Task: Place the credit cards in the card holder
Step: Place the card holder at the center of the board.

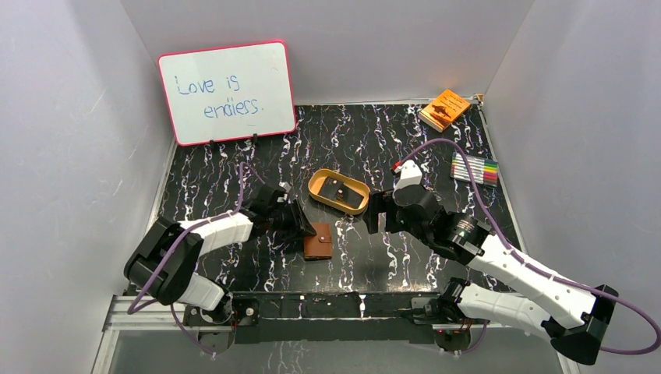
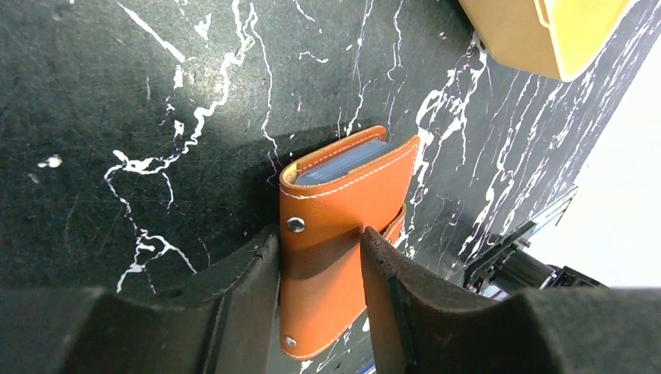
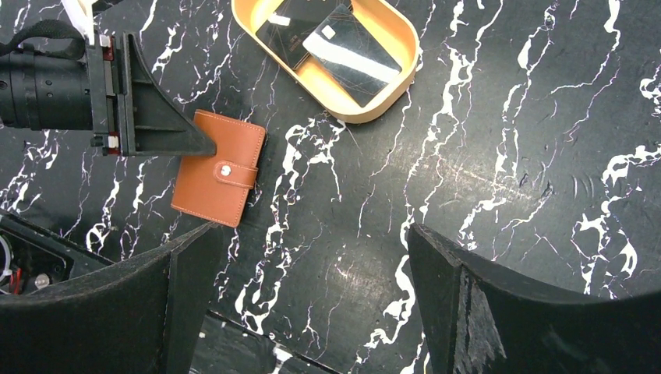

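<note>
- Reddish-brown leather, the card holder (image 1: 317, 241) lies flat on the marbled bench (image 1: 234, 164), near the tan tray (image 1: 312, 187) on its side toward the arm bases. The credit cards (image 1: 343, 194) rest inside the tray.
- Left wrist: the left claw (image 2: 319, 245) has its fingers (image 2: 249, 288) narrowly parted, flanking the holder's spine edge. They seem to touch it, but I cannot tell whether they grip it.
- Right wrist: the right claw (image 3: 312, 273) gapes wide and holds nothing, above bare bench on the tray's near side. Two cards overlap in the tray.
</note>
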`<action>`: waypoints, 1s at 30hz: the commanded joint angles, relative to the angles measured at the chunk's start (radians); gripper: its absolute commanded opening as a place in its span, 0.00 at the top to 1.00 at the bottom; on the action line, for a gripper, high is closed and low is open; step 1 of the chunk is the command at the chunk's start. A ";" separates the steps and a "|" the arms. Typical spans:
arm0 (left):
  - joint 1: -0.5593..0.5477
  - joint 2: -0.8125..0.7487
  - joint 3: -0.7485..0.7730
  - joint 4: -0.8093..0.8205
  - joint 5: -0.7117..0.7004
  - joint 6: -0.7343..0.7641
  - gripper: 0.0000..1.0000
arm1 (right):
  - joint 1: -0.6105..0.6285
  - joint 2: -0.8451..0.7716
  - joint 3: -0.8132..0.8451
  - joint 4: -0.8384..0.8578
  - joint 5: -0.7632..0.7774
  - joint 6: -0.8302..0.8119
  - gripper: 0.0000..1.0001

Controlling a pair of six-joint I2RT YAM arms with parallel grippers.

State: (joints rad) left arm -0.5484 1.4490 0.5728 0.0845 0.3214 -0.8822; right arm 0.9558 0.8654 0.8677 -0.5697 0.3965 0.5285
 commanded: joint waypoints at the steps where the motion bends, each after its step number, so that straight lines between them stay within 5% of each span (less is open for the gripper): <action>1: -0.010 -0.037 0.021 -0.127 -0.083 0.033 0.59 | 0.001 -0.015 0.011 0.027 0.004 0.013 0.04; 14: -0.113 -0.209 0.096 -0.332 -0.263 0.077 0.52 | 0.000 -0.003 0.005 0.044 -0.004 0.011 0.04; 19: -0.222 -0.149 0.122 -0.334 -0.298 0.044 0.53 | 0.001 0.007 0.007 0.056 -0.016 0.012 0.04; 30: -0.283 -0.069 0.133 -0.331 -0.364 0.027 0.53 | 0.000 -0.007 0.018 0.032 -0.015 0.016 0.04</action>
State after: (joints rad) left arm -0.8120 1.3590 0.6849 -0.2173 0.0208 -0.8555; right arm 0.9558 0.8772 0.8677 -0.5667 0.3786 0.5289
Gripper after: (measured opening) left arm 0.475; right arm 0.959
